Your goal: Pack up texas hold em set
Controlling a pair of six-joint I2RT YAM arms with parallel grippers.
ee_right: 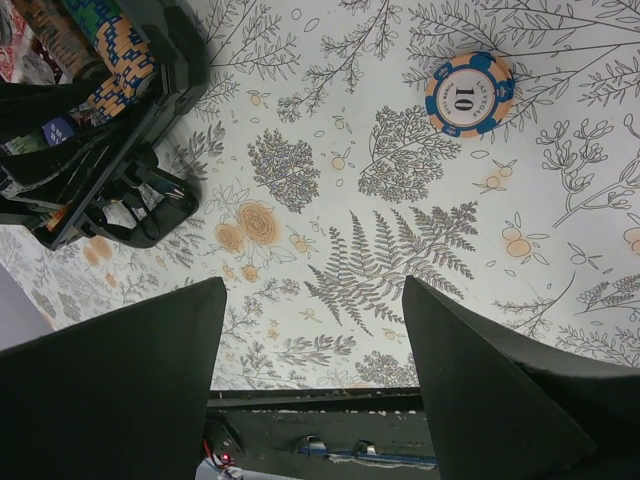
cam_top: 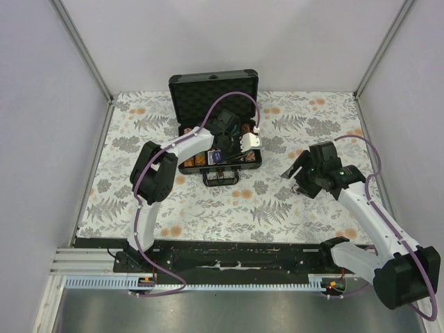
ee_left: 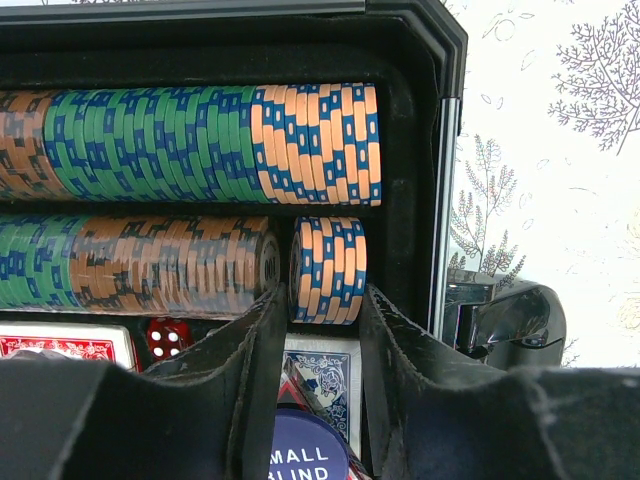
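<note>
The dark grey briefcase point(cam_top: 214, 87) lies open at the back of the table. In its tray, poker chips point(ee_left: 200, 145) lie in four rows, two on each side. My left gripper point(ee_left: 325, 300) reaches into the tray point(cam_top: 232, 139). Its jaws are open just wider than a short orange-and-blue chip stack point(ee_left: 328, 270), which sits at the right end of one row. Below the fingers lie a blue card deck point(ee_left: 330, 385) and a "small blind" button point(ee_left: 305, 455). A red die point(ee_left: 167, 337) and a red deck point(ee_left: 65, 347) are to the left. My right gripper point(ee_right: 312, 290) hangs wide open and empty over the cloth point(cam_top: 300, 177).
One loose orange-and-blue "10" chip point(ee_right: 469, 94) lies on the floral tablecloth, away from the case. The case's black handle point(ee_right: 150, 215) sticks out toward the arms. Grey walls close the table in at the left, right and back.
</note>
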